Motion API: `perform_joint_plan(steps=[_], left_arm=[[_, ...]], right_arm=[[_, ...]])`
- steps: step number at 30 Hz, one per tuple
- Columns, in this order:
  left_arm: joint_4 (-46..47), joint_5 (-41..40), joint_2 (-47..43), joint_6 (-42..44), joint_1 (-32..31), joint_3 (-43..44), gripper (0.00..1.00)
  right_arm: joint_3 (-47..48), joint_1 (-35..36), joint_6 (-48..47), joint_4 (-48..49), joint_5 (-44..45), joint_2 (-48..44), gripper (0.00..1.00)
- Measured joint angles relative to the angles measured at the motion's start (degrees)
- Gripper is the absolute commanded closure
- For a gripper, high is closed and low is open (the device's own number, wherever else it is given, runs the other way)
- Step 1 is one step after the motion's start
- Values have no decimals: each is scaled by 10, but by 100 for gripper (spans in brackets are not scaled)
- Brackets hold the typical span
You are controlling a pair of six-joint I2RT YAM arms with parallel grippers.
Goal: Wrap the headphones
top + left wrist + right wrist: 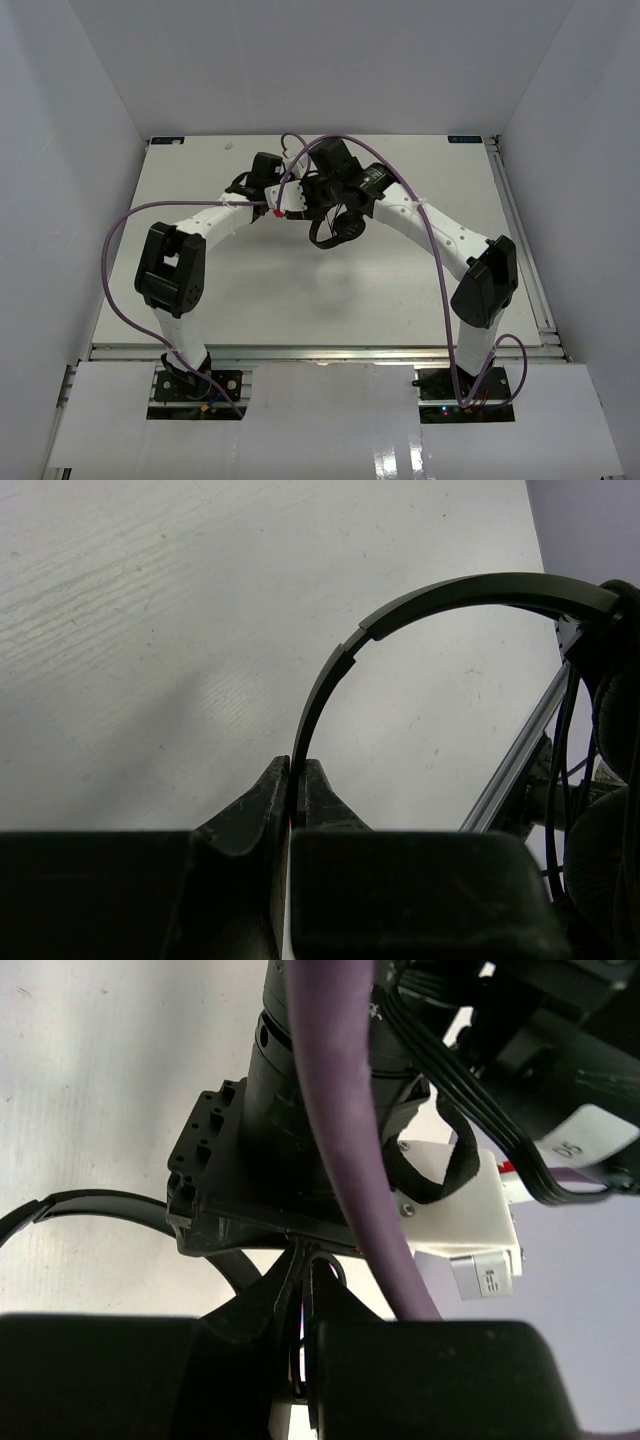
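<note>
The black headphones [340,230] hang above the table at centre back, between my two grippers. In the left wrist view my left gripper [297,783] is shut on the thin headband [440,595], which arches up to the right toward an earcup [618,715] with the thin cord [563,750] beside it. In the right wrist view my right gripper [308,1285] is shut on a loop of the thin black cord [335,1265], right under the left arm's wrist [300,1130]. Part of the headband [90,1203] shows at the left. In the top view the left gripper [305,200] and right gripper [325,192] nearly touch.
The white table [300,290] is walled by grey panels on three sides. Thick purple arm cables [420,215] loop over both arms and cross the right wrist view [340,1110]. A metal rail [520,750] runs along the table's right edge.
</note>
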Motion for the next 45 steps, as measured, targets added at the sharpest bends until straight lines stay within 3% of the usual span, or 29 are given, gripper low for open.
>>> perform_joint_plan(steps=[20, 30, 45], left_arm=[[-16, -97, -44, 24, -11, -27, 100], [-106, -168, -42, 29, -15, -26, 100], [-158, -300, 82, 44, -7, 44, 100]], right_arm=[[-9, -39, 28, -3, -18, 16, 92], [-25, -51, 42, -5, -66, 37, 90], [-27, -86, 69, 39, -129, 152, 89]])
